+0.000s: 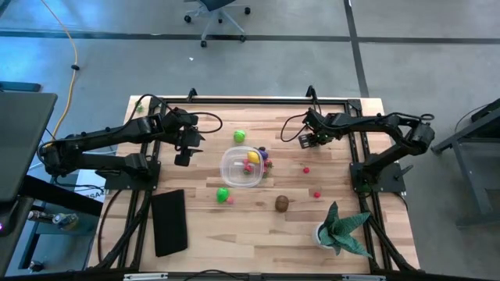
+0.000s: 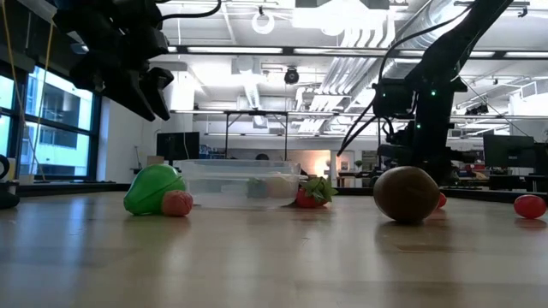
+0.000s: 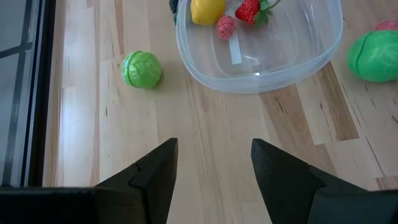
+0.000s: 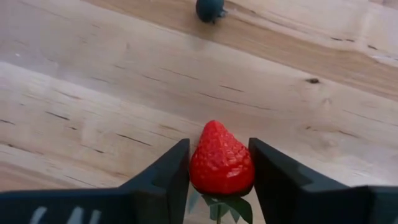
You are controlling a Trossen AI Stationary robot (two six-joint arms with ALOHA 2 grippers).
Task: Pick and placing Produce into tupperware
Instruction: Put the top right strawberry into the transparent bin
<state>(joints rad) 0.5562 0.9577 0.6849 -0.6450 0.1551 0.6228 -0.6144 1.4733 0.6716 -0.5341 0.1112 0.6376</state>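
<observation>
The wooden table (image 1: 234, 234) fills the middle of the high view, with the clear tupperware (image 1: 241, 166) at its centre, already holding a yellow fruit (image 1: 253, 157) and a couple of red pieces. Produce is still loose around it: a green ball (image 1: 239, 136) just above the tub, a green piece (image 1: 223, 193) just below it, a brown fruit (image 1: 282, 204) lower right, and small red bits farther right. The step in hand looks like a pick: the right gripper (image 4: 217, 163), right of centre in the high view, has its two fingers pressed against both flanks of a strawberry (image 4: 221, 158), seemingly gripped. Next, by my reading, comes a lift and a carry leftward to the tub, then a release above its rim. That path looks open, with only small fruit beside the tub's right edge. The left gripper (image 3: 214, 165) hovers left of the tub, fingers parted and empty; it sits near the drop zone, so clearance there deserves care.
</observation>
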